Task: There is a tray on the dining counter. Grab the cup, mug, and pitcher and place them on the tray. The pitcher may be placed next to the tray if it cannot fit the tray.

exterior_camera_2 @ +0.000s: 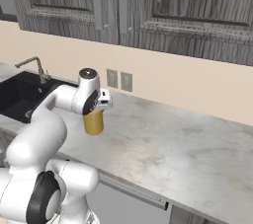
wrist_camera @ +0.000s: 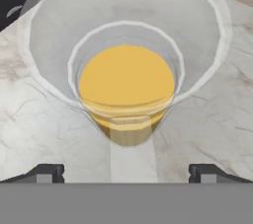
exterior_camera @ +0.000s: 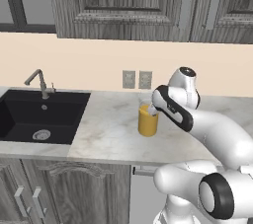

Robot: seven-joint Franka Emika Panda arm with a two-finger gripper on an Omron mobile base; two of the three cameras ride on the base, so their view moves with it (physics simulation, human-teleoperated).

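Tool (wrist_camera: 126, 173) poised beside the pitcher (exterior_camera: 147, 120), at its handle, fingers spread wide and gripping nothing. Pitcher of orange liquid stands upright on the marble counter (exterior_camera: 108, 134), right of the black sink (exterior_camera: 39, 114), below two wall outlets (exterior_camera: 137, 79). Step in hand, judged: approach to grasp; next, close on the handle.

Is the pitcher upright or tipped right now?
Upright. The pitcher stands on the marble worktop with its orange liquid level, and the hand view looks straight down into its round mouth.
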